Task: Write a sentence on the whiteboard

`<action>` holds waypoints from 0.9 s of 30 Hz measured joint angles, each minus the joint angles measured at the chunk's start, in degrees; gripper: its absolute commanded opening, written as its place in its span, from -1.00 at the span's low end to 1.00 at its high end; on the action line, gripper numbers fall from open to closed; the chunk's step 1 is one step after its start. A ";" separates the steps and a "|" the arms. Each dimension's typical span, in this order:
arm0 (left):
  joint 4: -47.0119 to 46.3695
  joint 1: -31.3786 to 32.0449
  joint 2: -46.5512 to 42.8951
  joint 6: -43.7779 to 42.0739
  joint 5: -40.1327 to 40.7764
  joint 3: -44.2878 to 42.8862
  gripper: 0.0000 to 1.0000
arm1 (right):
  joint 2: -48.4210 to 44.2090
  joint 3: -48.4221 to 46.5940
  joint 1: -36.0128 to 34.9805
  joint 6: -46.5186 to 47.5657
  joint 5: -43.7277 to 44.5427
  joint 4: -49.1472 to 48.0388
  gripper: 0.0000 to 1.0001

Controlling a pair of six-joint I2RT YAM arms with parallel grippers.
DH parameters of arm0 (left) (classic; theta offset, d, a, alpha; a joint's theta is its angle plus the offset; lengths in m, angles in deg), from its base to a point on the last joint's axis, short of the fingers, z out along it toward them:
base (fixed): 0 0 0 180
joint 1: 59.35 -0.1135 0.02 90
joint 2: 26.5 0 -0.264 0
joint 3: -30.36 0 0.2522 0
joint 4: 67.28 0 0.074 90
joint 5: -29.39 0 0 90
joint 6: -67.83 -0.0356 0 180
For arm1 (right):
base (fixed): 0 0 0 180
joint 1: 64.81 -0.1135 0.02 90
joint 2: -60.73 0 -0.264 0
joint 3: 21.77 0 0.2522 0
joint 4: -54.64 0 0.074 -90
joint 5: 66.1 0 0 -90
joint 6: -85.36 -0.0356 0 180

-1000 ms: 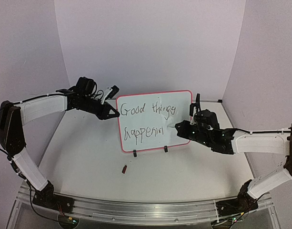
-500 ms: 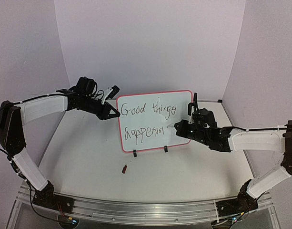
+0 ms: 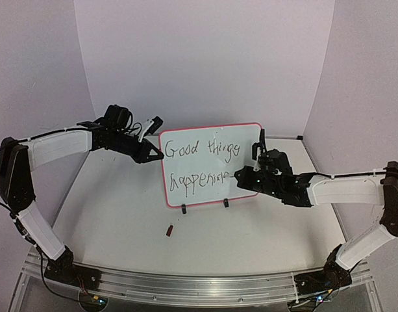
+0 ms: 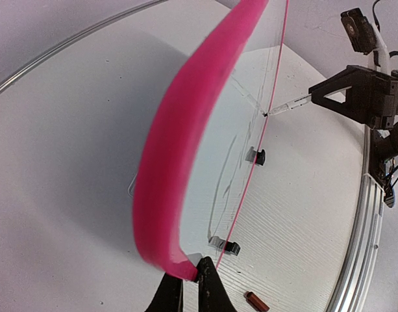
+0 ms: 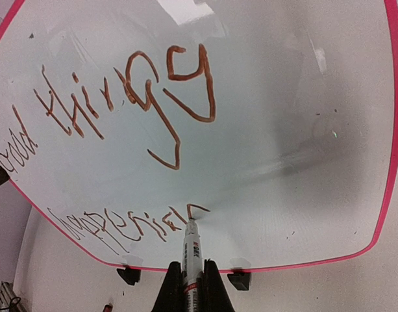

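The whiteboard [image 3: 249, 142] stands upright on the table, pink-red frame, on two black clip feet. The sentence [image 3: 202, 151] is dark handwriting in two lines: "Good things" above, an unfinished "happenin" below. My left gripper [image 3: 158, 155] is shut on the board's left edge; in the left wrist view its jaws [image 4: 191, 283] pinch the pink frame [image 4: 179, 149]. My right gripper [image 3: 243, 175] is shut on a white marker [image 5: 190, 250], with the tip touching the board at the end of the lower line. In the right wrist view the lettering [image 5: 134, 97] looks red-brown and my gripper [image 5: 191, 268] is at the bottom.
A small red-brown cap [image 3: 169, 229] lies on the table in front of the board and also shows in the left wrist view [image 4: 257, 302]. The clip feet [image 3: 183, 208] are at the board's lower edge. Purple walls close in the back and sides. An aluminium rail [image 3: 199, 286] runs along the near edge.
My right gripper has shifted slightly left and up with the marker. A new stroke has been added at the end of the lower line. The left arm and the board have not moved.
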 measured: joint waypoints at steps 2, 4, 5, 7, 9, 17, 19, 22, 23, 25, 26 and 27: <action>0.00 0.02 0.00 0.00 0.00 0.00 -1.00 | 0.00 0.45 0.00 -0.38 0.01 0.04 -1.00; 0.00 0.02 0.00 0.00 0.00 0.00 -1.00 | 0.00 0.80 0.00 -0.51 0.05 0.10 -1.00; 0.00 0.02 0.00 0.00 0.02 0.00 -1.00 | 0.00 0.84 0.00 -0.53 0.09 0.23 -1.00; 0.00 0.04 0.00 -0.01 0.02 0.00 -1.00 | -0.01 0.86 0.00 -0.52 0.14 0.34 -1.00; 0.00 0.04 0.00 -0.01 0.02 0.00 -1.00 | -0.10 0.86 0.00 -0.50 0.27 0.47 -1.00; 0.00 0.04 0.00 -0.02 0.02 0.00 -1.00 | -2.26 0.84 0.02 0.05 1.94 0.87 -1.00; 0.00 0.04 0.00 -0.03 0.02 0.00 -1.00 | -2.74 0.84 0.02 0.33 2.18 0.87 -1.00; 0.00 0.04 0.00 -0.04 0.02 0.00 -1.00 | -2.86 0.78 0.02 0.58 2.36 0.90 -1.00; 0.00 0.04 0.00 -0.03 0.02 0.00 -1.00 | -2.85 0.78 0.02 0.58 2.35 0.94 -1.00; 0.00 0.04 0.00 -0.02 0.01 0.00 -1.00 | -2.74 0.78 0.02 0.57 2.31 0.94 -1.00; 0.00 0.04 0.00 -0.03 0.00 0.00 -1.00 | -2.60 0.78 0.02 0.56 2.28 0.94 -1.00; 0.00 0.04 0.00 -0.04 0.00 0.00 -1.00 | -2.38 0.78 0.02 0.55 2.22 0.97 -1.00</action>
